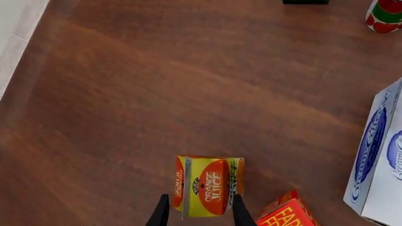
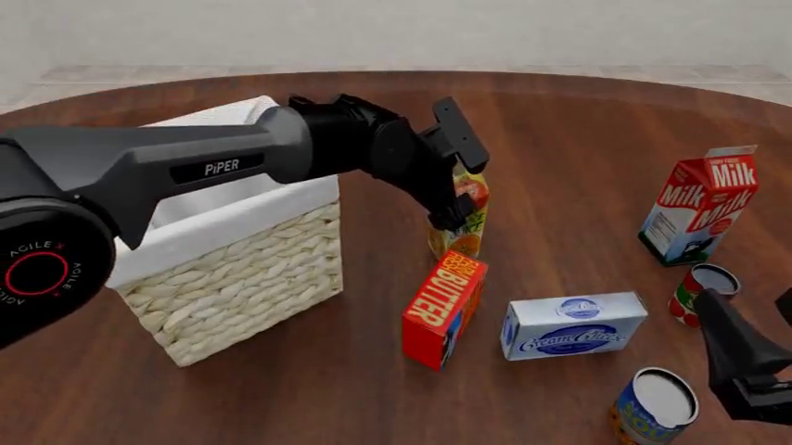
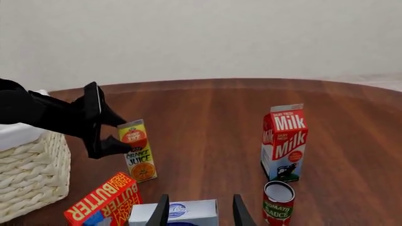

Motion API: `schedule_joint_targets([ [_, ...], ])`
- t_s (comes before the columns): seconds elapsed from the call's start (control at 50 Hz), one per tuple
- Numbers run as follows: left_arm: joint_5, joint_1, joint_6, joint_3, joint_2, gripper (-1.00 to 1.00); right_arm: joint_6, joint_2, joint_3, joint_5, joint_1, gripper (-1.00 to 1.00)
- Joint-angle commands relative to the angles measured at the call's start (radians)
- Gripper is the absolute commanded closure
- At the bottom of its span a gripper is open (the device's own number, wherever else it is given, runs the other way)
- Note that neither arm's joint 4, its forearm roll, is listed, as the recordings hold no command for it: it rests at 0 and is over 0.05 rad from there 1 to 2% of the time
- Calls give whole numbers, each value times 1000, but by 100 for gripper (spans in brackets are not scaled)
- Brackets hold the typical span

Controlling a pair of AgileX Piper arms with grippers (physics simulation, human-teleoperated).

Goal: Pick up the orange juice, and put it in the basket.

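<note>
Left gripper (image 1: 199,213): my fingers straddle the orange juice (image 2: 461,215), one on each side of the carton near its top; from the right wrist view they look to be touching it, though I cannot tell how firm the hold is.
Right gripper (image 3: 199,209): parted, holding nothing, hovering to the right of the cream cheese box (image 2: 573,324).
Orange juice: on the desk (image 2: 557,130), tilted, right of the basket (image 2: 236,269), just behind the butter box (image 2: 443,309).
Risk, slip: a high, light pinch may let the carton slide or pivot out during the lift.
Risk, collision: the butter box is just beside the carton; a swinging base could knock it over.
Risk, basket: a low carry leftward could catch the cloth rim and tip the carton outside.
Milk carton (image 2: 699,206): well right of the basket, out of my path.
</note>
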Motion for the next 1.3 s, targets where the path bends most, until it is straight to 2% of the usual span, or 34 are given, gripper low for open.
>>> schedule_joint_targets([
  [0.02,16,1,-5,-24,18,-100,2,14,1,-9,8,-100],
  [0.34,9,22,-18,-47,75,-100,7,19,1,-8,11,-100],
  [0.4,24,-8,-64,-58,80,-100,7,19,1,-7,12,-100],
  [0.46,13,1,-43,-43,98,-100,7,17,1,-4,11,-100],
  [0.52,12,-2,-51,-39,99,-100,8,16,1,-3,11,-100],
  [0.74,35,-31,-110,-29,135,-100,9,21,1,-5,12,-100],
  [0.76,47,-32,-132,-39,145,-100,9,21,1,-5,13,-100],
  [0.94,65,-12,-144,-61,160,-100,9,23,1,-5,14,-100],
  [1.02,58,-20,-137,-42,146,-100,8,19,1,-1,15,-100],
  [1.04,59,-22,-141,-39,141,100,9,19,1,-1,15,-100],
  [1.1,25,-18,-123,-23,115,100,8,23,1,-5,15,-100],
  [1.16,45,17,-149,-70,117,100,7,27,1,-8,16,-100],
  [1.3,34,4,-156,-32,57,100,6,32,0,-11,16,-100],
])
